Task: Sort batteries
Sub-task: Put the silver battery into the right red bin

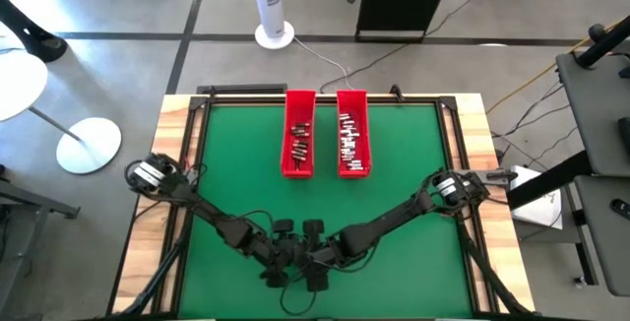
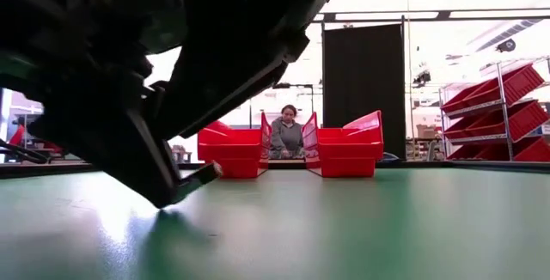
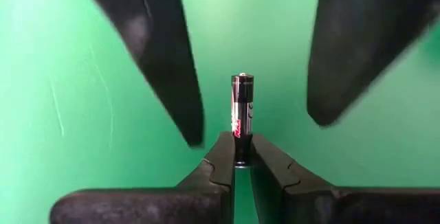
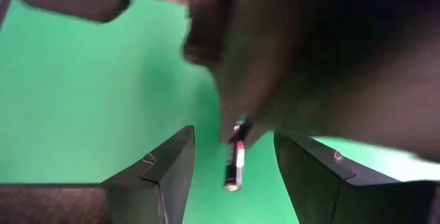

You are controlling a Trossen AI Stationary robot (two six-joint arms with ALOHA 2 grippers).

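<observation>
Left gripper [image 3: 236, 157] pinches one battery [image 3: 242, 114] by its end (barely). Right gripper [image 4: 234, 162] gapes around it; a bump could drop it.

Legible text: none. One battery [image 3: 242, 110] carries red lettering along its dark casing, too small and blurred to read; the same mark shows as a red patch in the right wrist view, equally unreadable. No numbers, brands or signs elsewhere.

Green table [image 1: 236, 163], two red trays [image 1: 299, 134]
</observation>
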